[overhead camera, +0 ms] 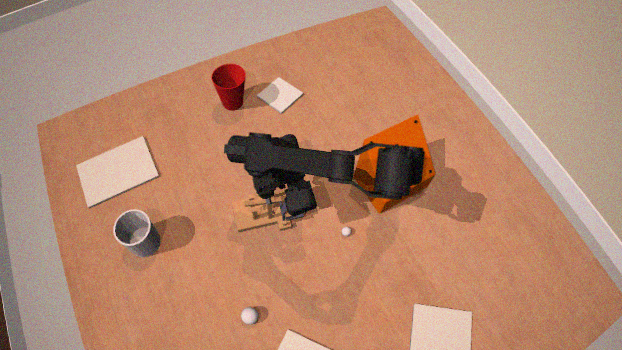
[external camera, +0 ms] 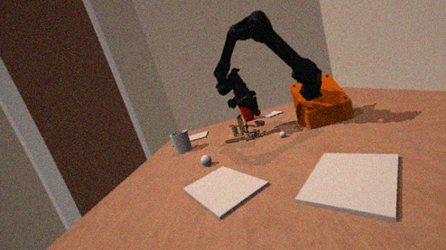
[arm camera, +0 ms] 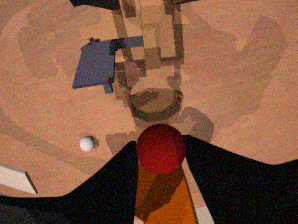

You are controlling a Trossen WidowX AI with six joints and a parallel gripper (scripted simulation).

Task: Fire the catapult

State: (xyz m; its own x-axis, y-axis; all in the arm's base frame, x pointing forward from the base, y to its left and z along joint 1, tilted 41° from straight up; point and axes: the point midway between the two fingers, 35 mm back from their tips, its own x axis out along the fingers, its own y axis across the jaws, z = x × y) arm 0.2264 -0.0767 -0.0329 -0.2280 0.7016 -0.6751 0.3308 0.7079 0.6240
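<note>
The red ball (arm camera: 160,148) sits clamped between my fingers at centre of the wrist view, just above the wooden catapult (arm camera: 149,63). It looks small, smooth and likely to roll, best pinched across its middle. The white mug (overhead camera: 133,232) stands at left on the tabletop (overhead camera: 450,250). No writing visible.

The black hand (external camera: 248,108) hangs low over the small wooden catapult (external camera: 244,130), gripping something red. Left of the hand stands a white mug (external camera: 181,141); a small white ball (external camera: 282,134) lies lower right of it on the wooden worktop (external camera: 421,145).
</note>
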